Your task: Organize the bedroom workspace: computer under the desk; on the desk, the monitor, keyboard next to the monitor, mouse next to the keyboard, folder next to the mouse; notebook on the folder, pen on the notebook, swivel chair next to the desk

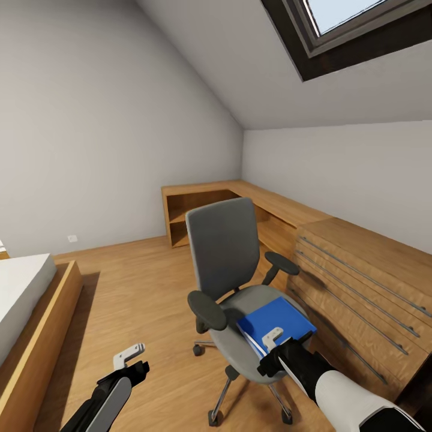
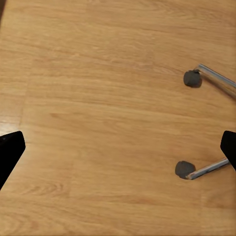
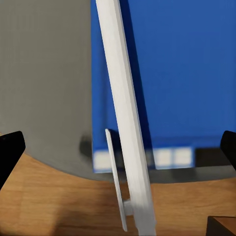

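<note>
**Right hand reaching over the blue folder on the chair seat**

From the head camera, the swivel chair (image 1: 231, 282) is standing on the wooden floor (image 1: 150, 288), its grey back upright and both dark armrests showing. The blue folder (image 1: 277, 321) is lying flat on the seat, toward the side nearest the drawer unit (image 1: 366, 282). The right hand (image 1: 273, 339) is hanging just over the folder's near edge; one pale finger is showing, the other is hidden behind the wrist, so whether it is touching the folder cannot be told here. The left hand (image 1: 131, 355) is hovering low over the floor, well apart from the chair, gripping nothing. A long corner bench (image 1: 264, 201) is running along the far walls, its near end cut off by the drawer unit. A bed (image 1: 24, 288) is partly cropped at the picture's edge, and a skylight (image 1: 354, 24) is cut off at the top.

In the left wrist camera, the dark fingertips (image 2: 11, 147) are sitting at opposite edges, spread wide with only floor between them. Two chair casters (image 2: 184, 169) on chrome legs are showing; the rest of the base is cropped.

In the right wrist camera, the fingertips (image 3: 11, 150) are likewise spread wide. Between them, a white bar (image 3: 123, 123) is crossing the picture, with blue cover to one side and grey seat to the other. Nothing is gripped. A pale label on the blue is too blurred to read.
</note>
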